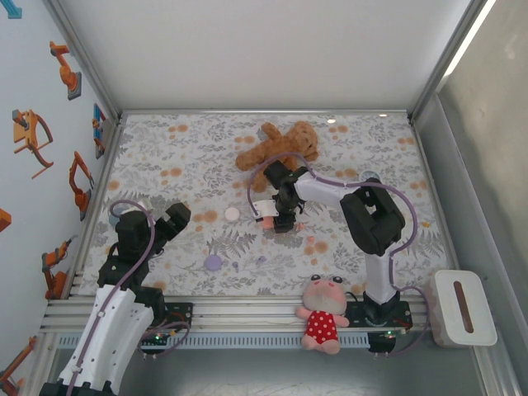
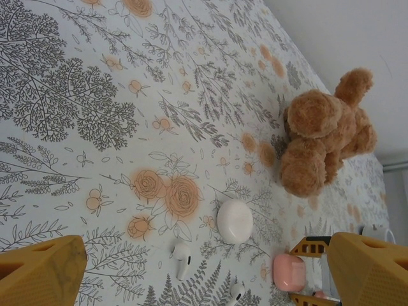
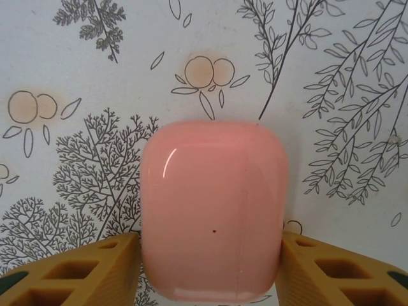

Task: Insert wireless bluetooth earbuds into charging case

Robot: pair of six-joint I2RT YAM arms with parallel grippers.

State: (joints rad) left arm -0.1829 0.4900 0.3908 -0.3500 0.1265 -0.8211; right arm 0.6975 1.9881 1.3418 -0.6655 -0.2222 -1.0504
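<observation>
Pink charging case (image 3: 213, 210) first: pinched at both flanks by the right gripper (image 3: 208, 258), pads touching it, probably to steady it for opening. Held the left gripper (image 2: 204, 268) splayed wide above the floral cloth (image 2: 76, 95), seemingly poised for the earbuds (image 2: 180, 260) lying loose beside the white case (image 2: 234, 221). Counted four earbuds, three cases including a lilac case (image 1: 213, 262), two plush toys (image 1: 280, 147).

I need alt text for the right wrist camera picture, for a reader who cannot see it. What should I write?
A smooth pink charging case lies on a white tablecloth printed with grey ferns and orange flowers. The two yellow fingers of the right claw flank its lower sides; whether they press it is unclear.
</observation>
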